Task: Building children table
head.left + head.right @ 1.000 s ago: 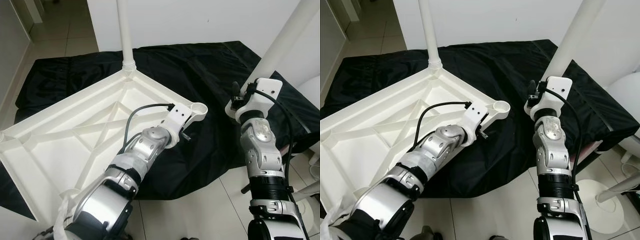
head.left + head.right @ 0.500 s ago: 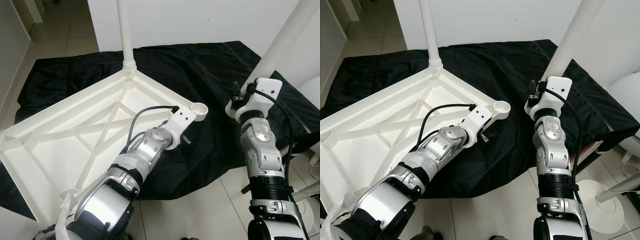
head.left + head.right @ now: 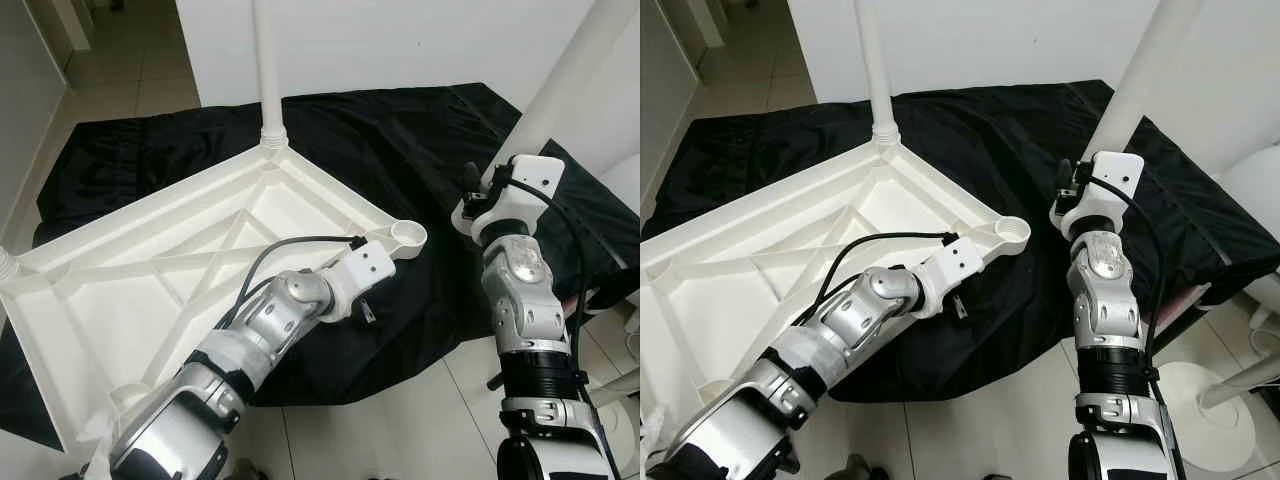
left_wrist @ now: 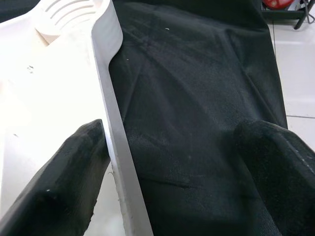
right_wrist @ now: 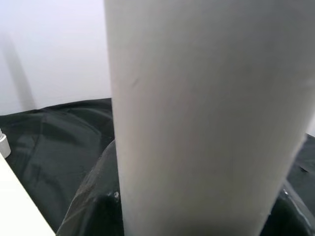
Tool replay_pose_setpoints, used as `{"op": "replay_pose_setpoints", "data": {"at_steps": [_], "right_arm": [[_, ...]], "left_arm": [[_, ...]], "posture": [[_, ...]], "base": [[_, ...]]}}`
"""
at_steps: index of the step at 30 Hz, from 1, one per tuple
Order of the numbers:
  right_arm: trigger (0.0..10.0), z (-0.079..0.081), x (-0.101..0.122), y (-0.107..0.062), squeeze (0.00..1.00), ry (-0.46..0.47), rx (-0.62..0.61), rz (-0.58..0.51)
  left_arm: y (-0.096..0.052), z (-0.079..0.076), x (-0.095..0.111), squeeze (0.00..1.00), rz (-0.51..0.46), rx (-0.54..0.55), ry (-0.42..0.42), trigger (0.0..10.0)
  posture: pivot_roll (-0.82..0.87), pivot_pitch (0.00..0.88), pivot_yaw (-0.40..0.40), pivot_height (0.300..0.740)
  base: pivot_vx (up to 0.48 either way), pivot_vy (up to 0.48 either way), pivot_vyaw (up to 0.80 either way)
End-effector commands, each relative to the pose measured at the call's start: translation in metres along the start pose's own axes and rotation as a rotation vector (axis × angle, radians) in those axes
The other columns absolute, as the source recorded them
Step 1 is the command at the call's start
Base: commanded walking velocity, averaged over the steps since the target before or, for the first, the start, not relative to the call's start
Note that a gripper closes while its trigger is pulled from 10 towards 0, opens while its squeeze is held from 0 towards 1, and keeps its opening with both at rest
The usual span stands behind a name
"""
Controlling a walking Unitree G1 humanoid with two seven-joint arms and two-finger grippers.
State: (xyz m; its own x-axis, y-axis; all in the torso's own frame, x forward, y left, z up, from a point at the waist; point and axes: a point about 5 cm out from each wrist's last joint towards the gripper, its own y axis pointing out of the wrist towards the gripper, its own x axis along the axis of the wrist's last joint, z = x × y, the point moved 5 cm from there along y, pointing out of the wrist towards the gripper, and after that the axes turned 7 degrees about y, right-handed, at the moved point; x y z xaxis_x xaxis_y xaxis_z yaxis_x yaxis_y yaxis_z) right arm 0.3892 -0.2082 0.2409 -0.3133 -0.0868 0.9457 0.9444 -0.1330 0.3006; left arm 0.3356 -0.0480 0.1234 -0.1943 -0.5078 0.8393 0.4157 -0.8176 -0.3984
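One upturned white tabletop lies on a black cloth — one leg fitted. Left gripper, fingers spread, straddles its rim; right gripper pinches a second leg.

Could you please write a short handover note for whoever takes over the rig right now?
Left gripper: open, straddling the rim of the upturned white tabletop near the empty corner socket.
Right gripper: raised, holding a loose white leg.
Done: one leg stands in the far corner socket.
Left: seat the held leg in the empty socket; other corners are hard to judge.
All rests on a black sheet.
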Motion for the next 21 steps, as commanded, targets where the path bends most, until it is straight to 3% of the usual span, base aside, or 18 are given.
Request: {"op": "replay_pose_setpoints", "data": {"at_steps": [1, 2, 7, 8, 9, 12, 13, 14, 16, 17, 18, 19, 20, 21], "right_arm": [[10.0, 0.001, 0.005, 0.002, 0.0, -0.007, 0.002, -0.021], [10.0, 0.001, 0.005, 0.002, 0.0, -0.009, 0.002, -0.021], [10.0, 0.0, 0.006, 0.003, 0.0, -0.016, 0.0, -0.024], [10.0, -0.001, 0.006, 0.003, 0.0, -0.017, 0.0, -0.023], [10.0, -0.001, 0.006, 0.002, 0.0, -0.018, 0.0, -0.022], [10.0, -0.002, 0.005, 0.002, 0.0, -0.018, 0.004, -0.017], [10.0, -0.002, 0.005, 0.002, 0.0, -0.018, 0.006, -0.015], [10.0, 0.0, 0.003, 0.002, 0.0, -0.018, 0.016, -0.009], [10.0, 0.002, 0.002, 0.003, 0.0, -0.019, 0.023, -0.005], [10.0, 0.003, 0.0, 0.003, 0.0, -0.024, 0.032, 0.002], [10.0, 0.004, -0.001, 0.003, 0.0, -0.028, 0.038, 0.005], [10.0, 0.005, -0.002, 0.003, 0.0, -0.031, 0.044, 0.009], [10.0, 0.006, -0.003, 0.003, 0.0, -0.037, 0.049, 0.013], [10.0, 0.006, -0.003, 0.003, 0.0, -0.037, 0.049, 0.013]], "left_arm": [[0.0, -0.026, -0.015, 0.0, 0.035, -0.176, -0.038, 9.3], [-0.002, -0.027, -0.018, 0.0, 0.044, -0.185, -0.044, 8.7], [-0.013, -0.032, -0.029, 0.0, 0.068, -0.215, -0.046, 8.7], [-0.017, -0.034, -0.033, 0.0, 0.077, -0.224, -0.043, 8.0], [-0.021, -0.036, -0.036, 0.0, 0.085, -0.238, -0.041, 4.5], [-0.027, -0.038, -0.038, 0.0, 0.091, -0.252, -0.038, 4.3], [-0.029, -0.038, -0.037, 0.0, 0.092, -0.255, -0.036, 4.3], [-0.031, -0.037, -0.038, 0.0, 0.095, -0.254, -0.034, 8.2], [-0.033, -0.037, -0.038, 0.0, 0.097, -0.253, -0.033, 8.2], [-0.035, -0.037, -0.04, 0.0, 0.103, -0.258, -0.029, 5.3], [-0.037, -0.038, -0.041, 0.0, 0.108, -0.261, -0.026, 5.3], [-0.038, -0.038, -0.042, 0.0, 0.115, -0.262, -0.025, 10.0], [-0.04, -0.038, -0.043, 0.0, 0.123, -0.264, -0.014, 9.3], [-0.04, -0.038, -0.043, 0.0, 0.123, -0.264, -0.014, 9.3]], "posture": [[-0.03, 0.056, 0.039, 0.74], [-0.03, 0.056, 0.039, 0.74], [-0.03, 0.058, 0.037, 0.74], [-0.03, 0.058, 0.037, 0.74], [-0.03, 0.058, 0.037, 0.74], [-0.02, 0.059, 0.034, 0.74], [-0.02, 0.059, 0.032, 0.74], [-0.02, 0.059, 0.032, 0.74], [-0.02, 0.059, 0.032, 0.74], [-0.02, 0.058, 0.028, 0.74], [-0.02, 0.058, 0.028, 0.74], [-0.01, 0.058, 0.024, 0.74], [-0.01, 0.058, 0.024, 0.74], [-0.01, 0.058, 0.024, 0.74]], "base": [[0.0, 0.0, 0.0], [0.0, 0.0, 0.0], [0.0, 0.0, 0.0], [0.0, 0.0, 0.0], [0.0, 0.0, 0.0], [0.0, 0.0, 0.0], [0.0, 0.0, 0.0], [0.0, 0.0, 0.0], [0.0, 0.0, 0.0], [0.0, 0.0, 0.0], [0.0, 0.0, 0.0], [0.0, 0.0, 0.0], [0.0, 0.0, 0.0], [0.0, 0.0, 0.0]]}}
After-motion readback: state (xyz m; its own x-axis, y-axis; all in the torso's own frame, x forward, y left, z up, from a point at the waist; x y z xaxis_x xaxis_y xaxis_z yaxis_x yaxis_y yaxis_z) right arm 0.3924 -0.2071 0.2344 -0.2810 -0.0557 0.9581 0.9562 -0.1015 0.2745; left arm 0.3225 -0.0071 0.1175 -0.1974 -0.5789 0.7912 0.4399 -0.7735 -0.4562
